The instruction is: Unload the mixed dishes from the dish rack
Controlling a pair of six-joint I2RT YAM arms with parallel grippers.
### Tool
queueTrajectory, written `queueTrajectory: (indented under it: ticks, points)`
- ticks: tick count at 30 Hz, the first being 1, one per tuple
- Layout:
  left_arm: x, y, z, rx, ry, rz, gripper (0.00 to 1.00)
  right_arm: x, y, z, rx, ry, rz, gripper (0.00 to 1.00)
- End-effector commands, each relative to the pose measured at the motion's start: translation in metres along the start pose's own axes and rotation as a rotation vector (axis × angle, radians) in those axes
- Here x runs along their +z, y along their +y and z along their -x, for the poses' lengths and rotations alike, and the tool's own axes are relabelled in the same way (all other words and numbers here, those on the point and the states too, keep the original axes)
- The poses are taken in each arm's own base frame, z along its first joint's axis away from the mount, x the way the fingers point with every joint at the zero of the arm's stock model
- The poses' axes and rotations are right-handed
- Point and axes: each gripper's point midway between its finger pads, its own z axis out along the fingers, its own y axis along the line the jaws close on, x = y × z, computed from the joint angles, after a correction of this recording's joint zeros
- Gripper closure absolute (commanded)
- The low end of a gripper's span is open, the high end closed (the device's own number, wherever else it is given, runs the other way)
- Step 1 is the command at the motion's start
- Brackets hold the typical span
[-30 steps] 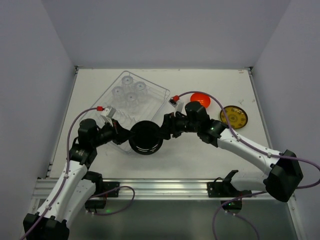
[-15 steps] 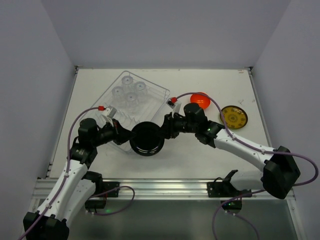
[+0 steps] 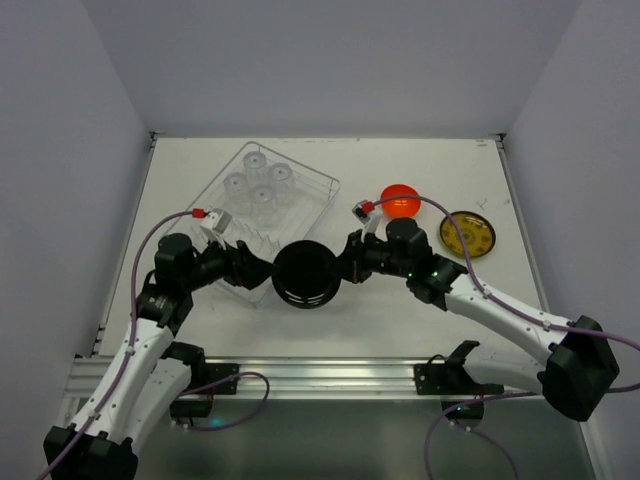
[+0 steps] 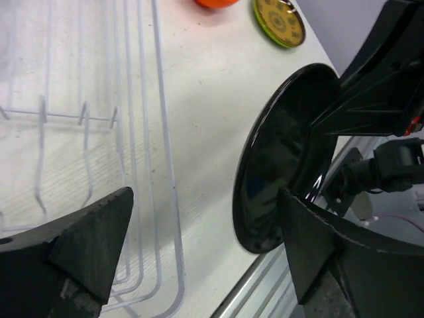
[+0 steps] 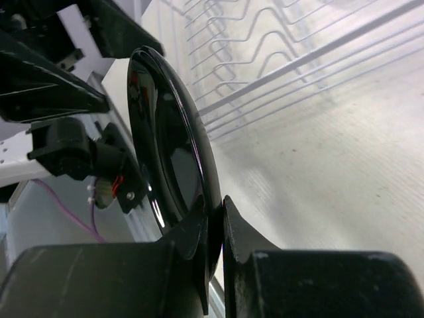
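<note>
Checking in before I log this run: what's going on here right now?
The right gripper is shut on the rim of the black plate, holding it face up over the table, just off the dish rack. The left gripper stands open at the plate's opposite side, not gripping it. Four clear tumblers sit in the rack. An orange bowl and a yellow-green plate lie out on the table to the right.

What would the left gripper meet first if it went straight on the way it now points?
Most likely the black plate, face up just ahead of the left gripper, pinched by the right gripper; depth is unclear.
</note>
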Motion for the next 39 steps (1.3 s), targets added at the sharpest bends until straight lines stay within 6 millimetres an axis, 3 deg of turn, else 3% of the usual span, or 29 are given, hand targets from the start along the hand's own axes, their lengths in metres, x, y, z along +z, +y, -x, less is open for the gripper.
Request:
queueTrajectory:
  ticks: [1,2,3,4,5,6,8,9,10,15,20,22,23,27,32,33,35,36,39]
  points:
    - [-0.013,-0.003,0.038,0.085,-0.092,0.093,0.04,-0.018,-0.023,0.025,0.025,-0.139,-0.119,1.00]
    - [-0.020,0.010,0.042,0.125,-0.097,0.189,0.00,-0.025,-0.032,0.024,0.042,-0.149,-0.147,1.00]
    - [-0.032,0.007,0.065,0.177,-0.147,0.242,0.00,-0.030,-0.039,0.025,0.072,-0.160,-0.164,1.00]
    - [-0.042,0.011,0.076,0.212,-0.177,0.311,0.00,-0.040,-0.055,0.033,0.108,-0.192,-0.204,1.00]
    - [-0.059,0.035,0.088,0.193,-0.235,0.489,0.00,-0.046,-0.065,0.029,0.135,-0.195,-0.228,1.00]
    - [-0.066,0.046,0.091,0.190,-0.262,0.559,0.00,-0.058,-0.067,0.037,0.154,-0.245,-0.235,1.00]
    - [-0.082,0.059,0.098,0.178,-0.359,0.664,0.00,-0.079,-0.091,0.037,0.209,-0.299,-0.314,1.00]
    - [-0.085,0.063,0.097,0.173,-0.379,0.681,0.00,-0.093,-0.091,0.044,0.211,-0.358,-0.326,1.00]
    - [-0.087,0.065,0.095,0.176,-0.419,0.681,0.00,-0.108,-0.108,0.048,0.232,-0.412,-0.399,1.00]
    - [-0.105,0.053,0.105,0.182,-0.520,0.680,0.00,-0.163,-0.139,0.057,0.292,-0.572,-0.601,1.00]
    - [-0.115,0.057,0.100,0.164,-0.550,0.724,0.00,-0.184,-0.158,0.061,0.387,-0.614,-0.693,1.00]
    - [-0.120,0.063,0.100,0.151,-0.574,0.761,0.00,-0.202,-0.172,0.063,0.440,-0.658,-0.748,1.00]
    - [-0.120,0.067,0.097,0.145,-0.570,0.774,0.00,-0.208,-0.174,0.064,0.455,-0.681,-0.758,1.00]
    - [-0.114,0.082,0.090,0.123,-0.512,0.837,0.00,-0.269,-0.200,0.068,0.500,-0.891,-0.972,1.00]
    - [-0.107,0.082,0.084,0.124,-0.468,0.839,0.00,-0.296,-0.246,0.059,0.632,-0.924,-1.130,1.00]
    - [-0.106,0.081,0.084,0.127,-0.469,0.834,0.00,-0.311,-0.264,0.052,0.704,-0.948,-1.168,1.00]
    - [-0.102,0.077,0.081,0.134,-0.454,0.815,0.00,-0.315,-0.275,0.060,0.743,-0.980,-1.094,1.00]
    - [-0.100,0.075,0.080,0.139,-0.450,0.800,0.00,-0.324,-0.291,0.056,0.795,-0.976,-1.114,1.00]
    - [-0.092,0.067,0.076,0.163,-0.428,0.748,0.00,-0.315,-0.313,0.046,0.887,-0.899,-1.070,1.00]
